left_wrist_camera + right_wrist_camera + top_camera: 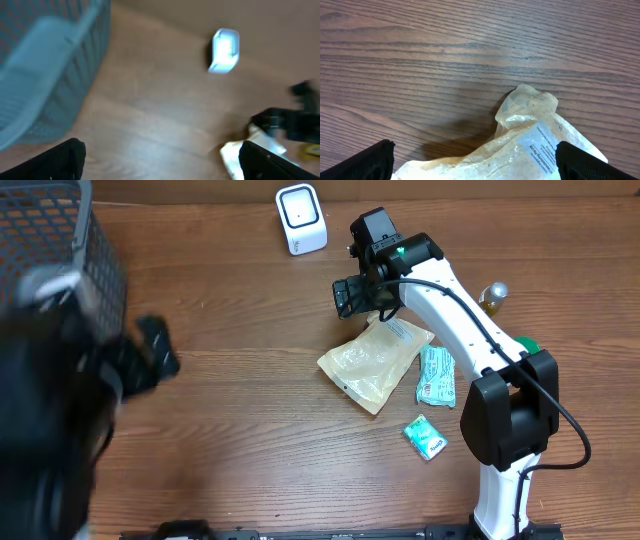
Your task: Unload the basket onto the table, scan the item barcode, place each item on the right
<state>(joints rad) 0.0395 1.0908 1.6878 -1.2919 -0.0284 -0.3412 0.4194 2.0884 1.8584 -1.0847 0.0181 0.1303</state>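
overhead view, clear labelled pouch (375, 362) flat on wooden table (240, 410), apart from white scanner (301, 219), right gripper (476, 165) spread wide over pouch's top corner, pinching nothing, left gripper (160, 162) spread, empty, beside plastic basket (55, 240)

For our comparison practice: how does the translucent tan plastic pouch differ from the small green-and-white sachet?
The translucent tan plastic pouch is far larger than the small green-and-white sachet. The pouch is see-through with a white label; the sachet looks opaque. Both lie flat on the wooden table.
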